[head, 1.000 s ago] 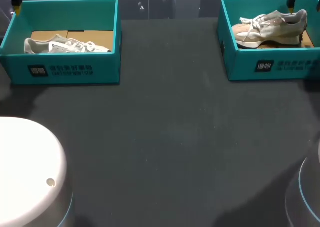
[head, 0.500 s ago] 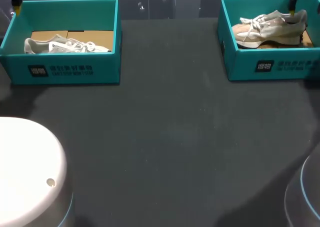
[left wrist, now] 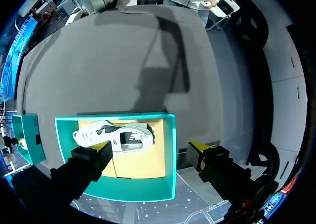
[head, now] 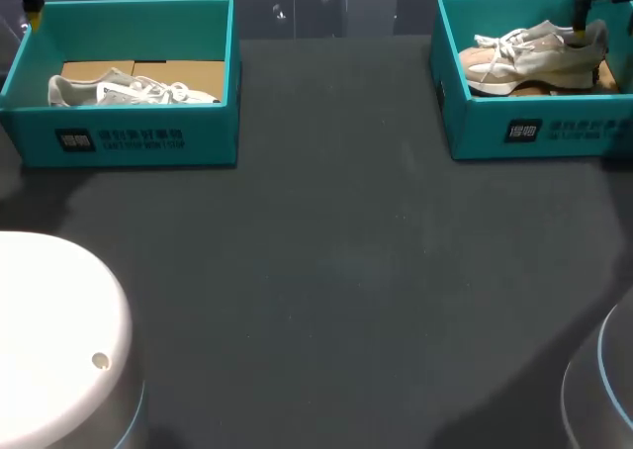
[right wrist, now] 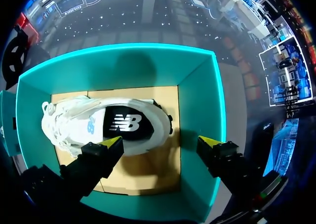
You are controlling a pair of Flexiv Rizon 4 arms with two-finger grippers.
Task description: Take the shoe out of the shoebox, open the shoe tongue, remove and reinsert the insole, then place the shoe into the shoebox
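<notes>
Black print marks the fronts of the left box (head: 129, 137) and right box (head: 534, 133), both teal, and a white logo shows inside the right shoe (right wrist: 123, 123). The right jaws stand wide open and empty over the right box, upper right, one tip beside its shoe. The left jaws, also wide open and empty, hang above the left shoe (head: 129, 91) in its box, upper left on the dark grey surface (head: 326, 271).

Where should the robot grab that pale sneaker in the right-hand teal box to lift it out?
Probably the heel rim of the pale laced sneaker, coming straight down: it sits upright, opening facing up, and the teal cardboard shoebox's walls block a sideways approach. The right gripper hangs open over that end.
</notes>
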